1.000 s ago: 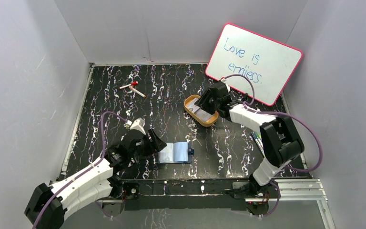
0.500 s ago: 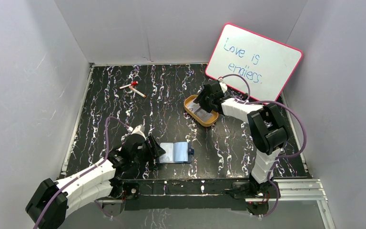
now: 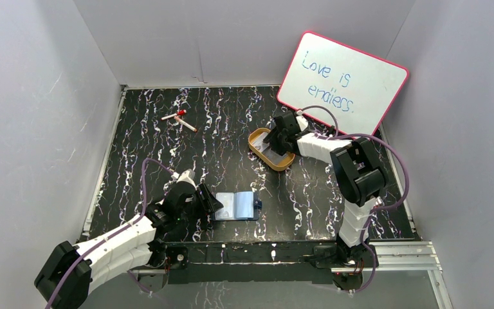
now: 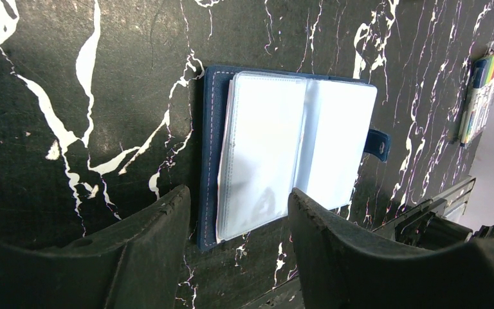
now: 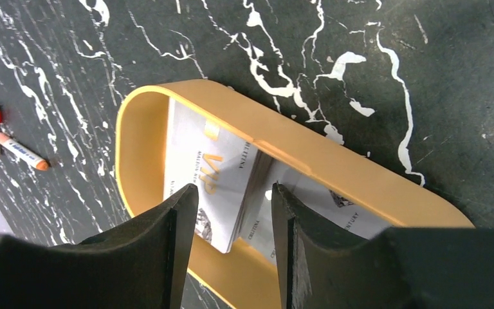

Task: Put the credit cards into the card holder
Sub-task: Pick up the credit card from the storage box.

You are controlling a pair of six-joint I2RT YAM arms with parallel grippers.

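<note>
So the card holder [image 4: 276, 141] is lying open and flat on the black marbled table [image 4: 71, 77] near the front edge, with its clear sleeves facing up and the snap tab sticking out on the side away from the left gripper [image 4: 238, 196]. That gripper sits low right at its end, jaws apart, not clamping anything. The cards [image 5: 209, 170] are stacked in the orange tin [image 5: 334, 154] further back by the whiteboard [image 3: 341, 84], and the top one reads VIP. The right gripper [image 5: 233, 192] hangs just over them, jaws spread, holding nothing as far as I can see. A red-capped marker [image 5: 13, 145] lies well off to the side.
</note>
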